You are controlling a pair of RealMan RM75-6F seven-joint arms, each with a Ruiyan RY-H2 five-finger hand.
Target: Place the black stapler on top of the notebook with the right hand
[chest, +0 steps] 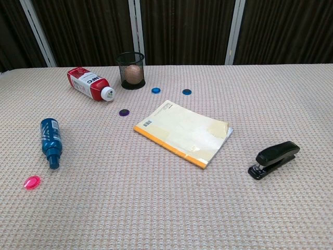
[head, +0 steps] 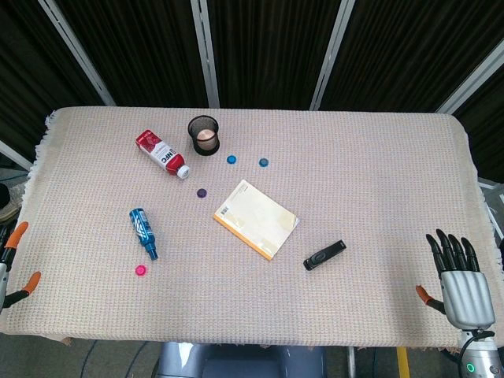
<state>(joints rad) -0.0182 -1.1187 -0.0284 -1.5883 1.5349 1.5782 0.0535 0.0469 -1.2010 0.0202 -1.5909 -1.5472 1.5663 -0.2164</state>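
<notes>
Your right hand (head: 461,283) sits nearest in the head view, at the worktop's (head: 378,157) near right edge, fingers (head: 450,247) straight, slightly spread, holding nothing. Bare cloth separates it from the black stapler (head: 325,254), just right of the notebook (head: 256,218). Your left hand (head: 14,268) barely shows; its fingers are spread open, holding nothing.

Chest view: stapler (chest: 273,159) beside, not touching, the notebook (chest: 183,132).
</notes>
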